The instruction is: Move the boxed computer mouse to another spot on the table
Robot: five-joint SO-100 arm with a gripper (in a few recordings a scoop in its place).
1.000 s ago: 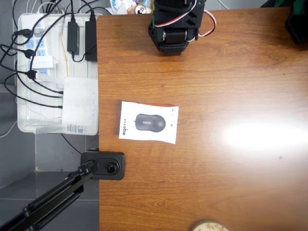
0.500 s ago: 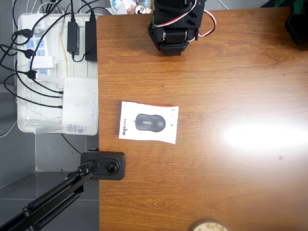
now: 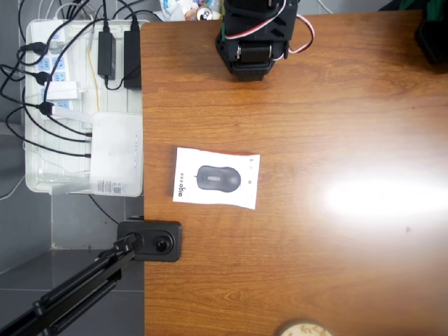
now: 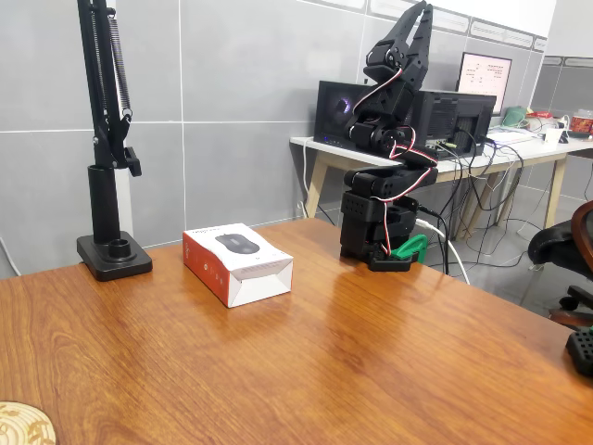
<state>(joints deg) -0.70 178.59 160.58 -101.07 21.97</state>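
The white cardboard mouse box with an orange-red side panel and a printed grey mouse on its lid (image 4: 237, 263) lay flat on the brown wood-grain desk (image 4: 371, 352), near the desk's left edge in the overhead view (image 3: 216, 178), just beside the black clamp base of a lamp-style stand (image 4: 113, 255). The black arm was folded upright over its base at the desk's far edge, well apart from the box, with the hand (image 4: 414, 20) raised high. Its two fingers appeared to be together or nearly so, though at that distance in the fixed view this could not be settled for certain. Whether the box sat at its starting spot or at a new one, the scene would fit either. Judged handling: light, stiff, thin-walled card with a smooth printed skin, likely slippery and apt to dent under hard pinch; contents may shift inside. Best hold looked to be across the narrower width, fingers on the two long side walls near mid-length, so the box would hang level. A round pale wooden disc (image 4: 23, 426) sat at the near desk corner.
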